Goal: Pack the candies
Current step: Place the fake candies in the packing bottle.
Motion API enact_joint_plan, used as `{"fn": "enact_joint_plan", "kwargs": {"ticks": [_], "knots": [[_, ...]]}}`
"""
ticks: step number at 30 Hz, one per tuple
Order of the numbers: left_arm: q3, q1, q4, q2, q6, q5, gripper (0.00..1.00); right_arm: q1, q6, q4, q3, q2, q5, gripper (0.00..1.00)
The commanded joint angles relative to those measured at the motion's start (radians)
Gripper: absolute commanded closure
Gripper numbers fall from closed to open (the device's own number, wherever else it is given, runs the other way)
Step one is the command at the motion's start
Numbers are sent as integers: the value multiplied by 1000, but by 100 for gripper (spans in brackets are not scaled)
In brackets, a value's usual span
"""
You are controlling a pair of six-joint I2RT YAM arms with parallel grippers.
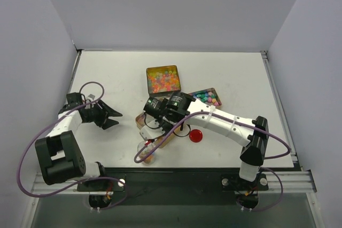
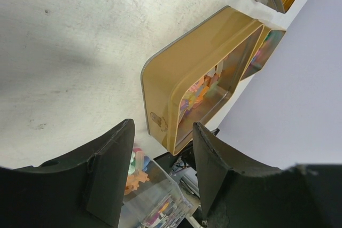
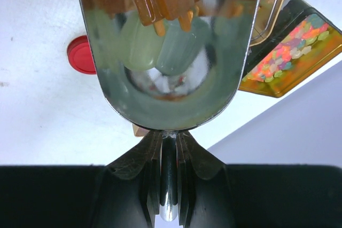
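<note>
The candies fill a square gold tin at mid-table, and more candies lie in a second tin to its right. My right gripper is shut on the handle of a shiny metal scoop, just in front of the square tin. Orange and pale green shapes show in the scoop's bowl. My left gripper is open and empty, left of the tins. In the left wrist view it faces a third tin's side and a clear container holding some candies.
A flat red round lid lies on the table right of my right gripper, and it also shows in the right wrist view. The clear container stands near the front edge. Grey walls enclose the white table.
</note>
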Motion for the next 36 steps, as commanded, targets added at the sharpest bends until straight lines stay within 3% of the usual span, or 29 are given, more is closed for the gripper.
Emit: {"fn": "enact_joint_plan", "kwargs": {"ticks": [1,10,36], "knots": [[4,16,68,-27,-19,38,42,40,-27,-110,49,22,107,100],[-8,28,131,-37,-68,51,42,77,-17,-182,144,88,191,100],[-63,33,169,-148,-125,67,41,178,-49,-248,222,160,392,100]]}}
